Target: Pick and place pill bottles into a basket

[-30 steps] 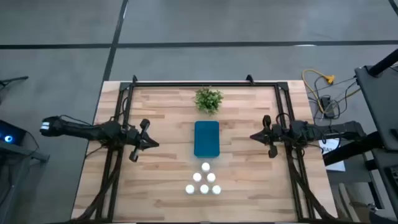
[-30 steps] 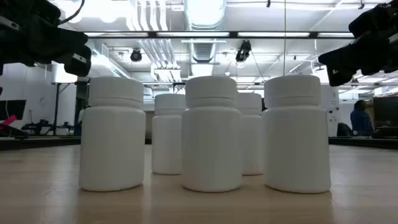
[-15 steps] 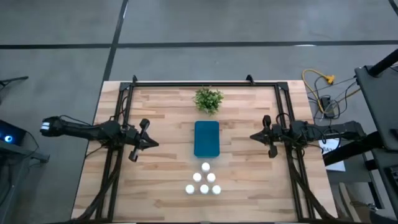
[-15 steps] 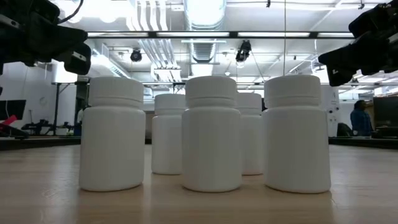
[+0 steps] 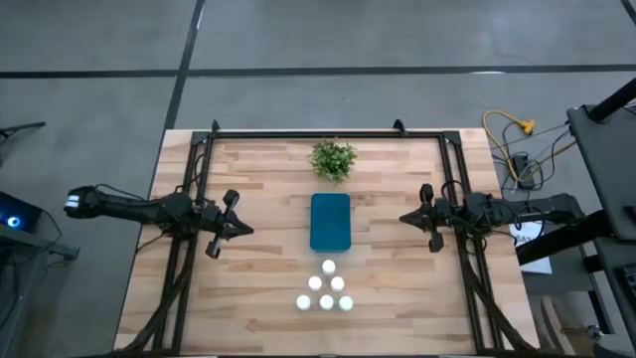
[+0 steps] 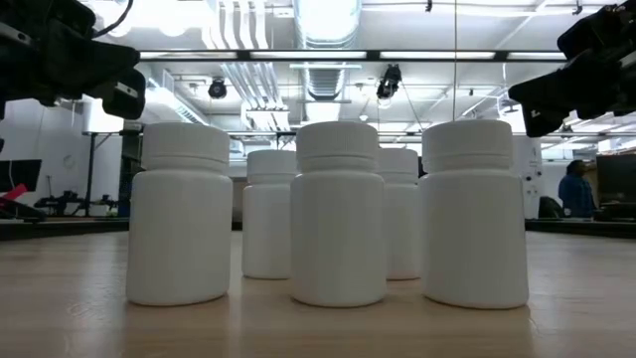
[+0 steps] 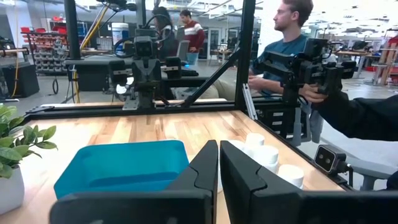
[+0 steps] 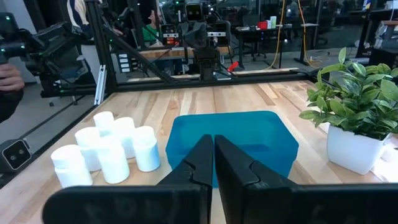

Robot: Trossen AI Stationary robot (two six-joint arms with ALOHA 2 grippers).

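The table [image 5: 258, 288] is pale wood with a dark frame [image 5: 328, 132] round its edges. Both arms wait at mid-length of it, one at each side edge, pointing inward at each other. The left gripper [image 5: 238, 228] hangs near the left edge and the right gripper [image 5: 407, 217] near the right edge; in the wrist views each pair of fingers [image 7: 219, 163] [image 8: 214, 154] lies clenched with only a thin slit between the tips, grasping nothing.

The basket [image 5: 330, 221] sits at the table's centre, between the two grippers and well apart from both (teal, rectangular, rounded corners, nothing in it). Its long axis runs from the far edge toward the near edge, its open side up.

The plant [image 5: 333, 158] stands in a white pot just beyond the basket's far end, close to the far edge.

The bottles [image 5: 326, 287], six of them, stand upright, caps up, in a tight triangle between the basket's near end and the near edge, its single point toward the basket and the row of three nearest the near edge. Nothing lies between them and either gripper. In the low view the front three fill the frame and partly hide those behind.

Beyond the table people [image 7: 289, 43] show in the room; a hand [image 8: 9, 78] holds a dark device [image 8: 50, 46].
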